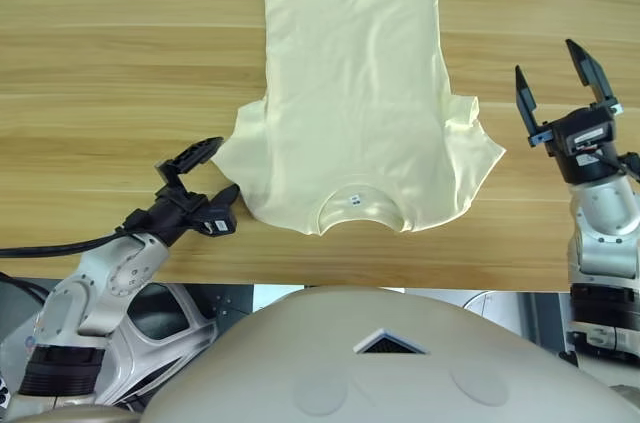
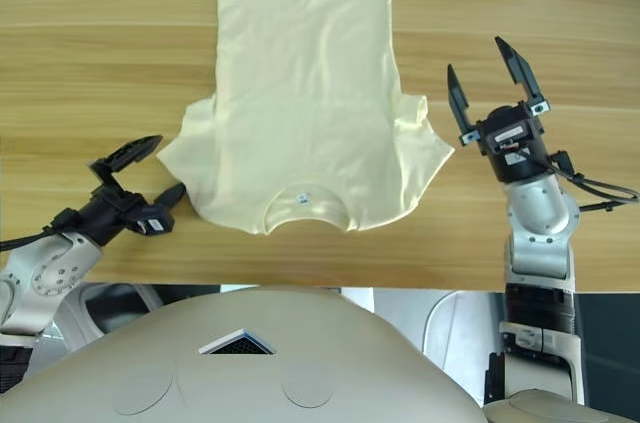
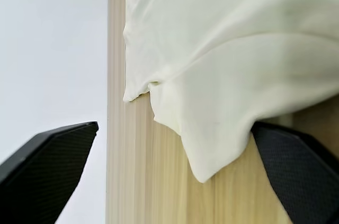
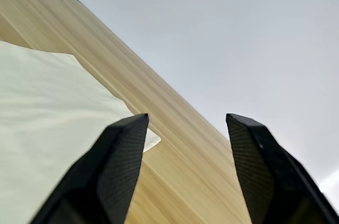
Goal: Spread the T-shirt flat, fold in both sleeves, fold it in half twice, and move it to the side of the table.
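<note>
In the head views, the T-shirt (image 1: pixel 350 103) is seen lying on the wooden table (image 1: pixel 100 63), collar toward the near edge, hem away, and a sleeve spread out to each side. The left gripper (image 1: pixel 222 168) is held low at the near edge, just beside the left sleeve, with its jaws spread wide and aimed at the cloth. The right gripper (image 1: pixel 547 61) is held about level beside the right sleeve, apart from it, with its jaws only part open. In the left wrist view, a sleeve corner is seen between the two black fingers (image 3: pixel 296 171). In the right wrist view, cloth is seen beyond the parted fingers (image 4: pixel 114 171).
</note>
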Tool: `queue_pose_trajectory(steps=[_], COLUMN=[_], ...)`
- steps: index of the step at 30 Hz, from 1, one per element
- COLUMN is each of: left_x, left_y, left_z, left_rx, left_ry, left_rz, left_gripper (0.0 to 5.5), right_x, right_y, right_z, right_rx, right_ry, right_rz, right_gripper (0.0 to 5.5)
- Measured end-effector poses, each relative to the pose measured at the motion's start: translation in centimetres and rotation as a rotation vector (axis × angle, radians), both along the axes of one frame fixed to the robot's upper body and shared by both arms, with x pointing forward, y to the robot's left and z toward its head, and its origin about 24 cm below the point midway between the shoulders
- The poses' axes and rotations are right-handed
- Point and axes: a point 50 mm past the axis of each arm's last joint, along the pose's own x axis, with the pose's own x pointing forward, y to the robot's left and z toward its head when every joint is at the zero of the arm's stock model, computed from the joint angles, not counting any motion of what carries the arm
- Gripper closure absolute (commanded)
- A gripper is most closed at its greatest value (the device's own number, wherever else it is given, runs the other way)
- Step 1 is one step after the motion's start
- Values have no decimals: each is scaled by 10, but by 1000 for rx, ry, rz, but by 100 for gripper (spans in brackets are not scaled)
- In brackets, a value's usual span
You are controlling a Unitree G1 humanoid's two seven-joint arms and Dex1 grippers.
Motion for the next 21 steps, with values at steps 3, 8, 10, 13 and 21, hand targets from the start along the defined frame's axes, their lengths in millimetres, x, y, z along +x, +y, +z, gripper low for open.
queue_pose_trajectory(steps=[3, 8, 10, 13, 21], left_x=[9, 18, 26, 32, 36], left_y=[1, 8, 11, 10, 7], left_z=[0, -1, -3, -5, -7], left_rx=[22, 44, 59, 64, 67], left_ry=[-19, -40, -60, -66, -64], left_rz=[7, 34, 47, 43, 14], left_gripper=[13, 13, 13, 13, 60], right_x=[-1, -4, -6, -8, -14], right_y=[1, 1, 1, 0, -1], right_z=[-1, -6, -7, -7, -6], right_rx=[5, 20, 37, 49, 81], right_ry=[-2, 12, 14, 13, 5], right_rz=[-1, -13, -18, -27, -50], right_gripper=[281, 281, 281, 281, 281])
